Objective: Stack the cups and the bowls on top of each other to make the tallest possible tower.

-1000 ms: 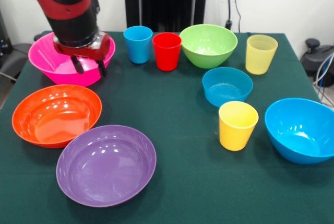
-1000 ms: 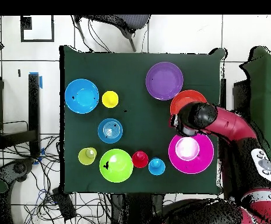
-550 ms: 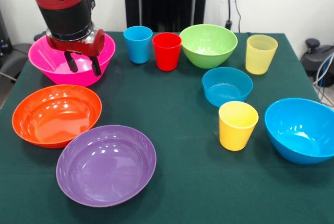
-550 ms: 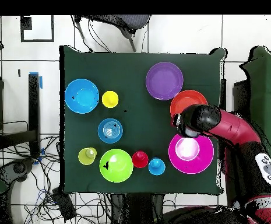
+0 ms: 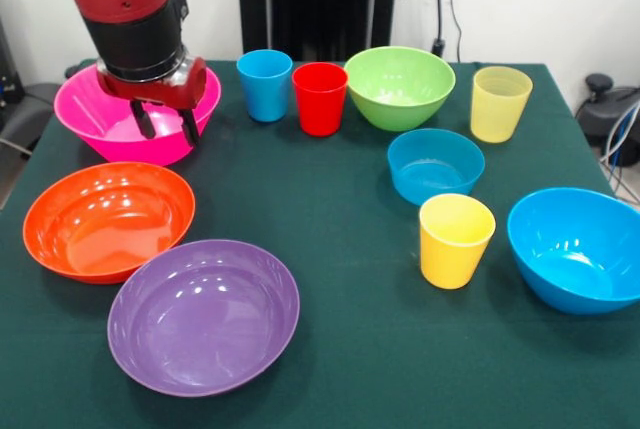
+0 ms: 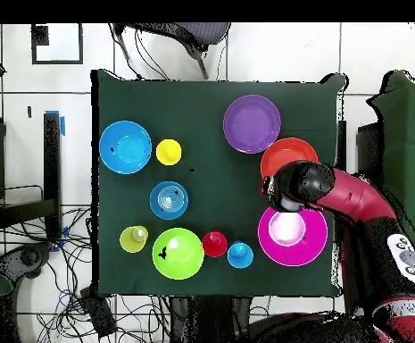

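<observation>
My gripper (image 5: 168, 133) hangs open over the near right rim of the large pink bowl (image 5: 95, 114), with nothing between its fingers. That bowl stands mouth up at the back left. The orange bowl (image 5: 108, 219) and purple bowl (image 5: 203, 314) lie in front of it. The blue cup (image 5: 264, 84), red cup (image 5: 320, 97), green bowl (image 5: 400, 84) and pale yellow cup (image 5: 500, 102) line the far side. The small blue bowl (image 5: 435, 164), yellow cup (image 5: 456, 239) and bigger blue bowl (image 5: 578, 247) sit on the right. Each piece stands alone; no tower shows. From overhead the arm covers the gripper beside the pink bowl (image 6: 304, 241).
The green cloth table (image 5: 350, 349) ends close behind the pink bowl and the cup row. In the overhead view the arm (image 6: 353, 201) crosses part of the orange bowl (image 6: 286, 150). Cables lie on the floor beyond the table's edge.
The gripper rose and drifted left a little, then came back right and slightly down. It stays open over the pink bowl. No cup or bowl has moved.
</observation>
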Robot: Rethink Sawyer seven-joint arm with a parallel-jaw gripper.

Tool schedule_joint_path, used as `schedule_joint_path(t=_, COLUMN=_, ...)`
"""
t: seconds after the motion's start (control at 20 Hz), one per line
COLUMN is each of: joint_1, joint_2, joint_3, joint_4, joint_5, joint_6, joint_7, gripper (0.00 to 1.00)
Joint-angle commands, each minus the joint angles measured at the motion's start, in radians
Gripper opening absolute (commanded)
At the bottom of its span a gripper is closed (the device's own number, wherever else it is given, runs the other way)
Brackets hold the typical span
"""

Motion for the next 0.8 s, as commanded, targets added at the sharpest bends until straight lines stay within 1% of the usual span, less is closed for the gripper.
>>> schedule_joint_path(t=0.05, joint_1=0.06, joint_2=0.095, joint_3=0.02, joint_4=-0.029, joint_5=-0.022, joint_6=0.092, joint_7=0.04, gripper=1.0)
schedule_joint_path(t=0.1, joint_1=0.07, joint_2=0.119, joint_3=0.013, joint_4=-0.07, joint_5=-0.027, joint_6=0.121, joint_7=0.035, gripper=1.0)
schedule_joint_path(t=0.25, joint_1=0.09, joint_2=0.152, joint_3=-0.015, joint_4=-0.112, joint_5=-0.049, joint_6=0.18, joint_7=0.02, gripper=1.0)
schedule_joint_path(t=0.55, joint_1=0.127, joint_2=0.168, joint_3=-0.073, joint_4=-0.14, joint_5=-0.081, joint_6=0.215, joint_7=0.031, gripper=1.0)
schedule_joint_path(t=0.7, joint_1=0.145, joint_2=0.191, joint_3=-0.097, joint_4=-0.188, joint_5=-0.091, joint_6=0.268, joint_7=0.025, gripper=1.0)
schedule_joint_path(t=0.8, joint_1=0.158, joint_2=0.202, joint_3=-0.118, joint_4=-0.205, joint_5=-0.101, joint_6=0.284, joint_7=0.026, gripper=1.0)
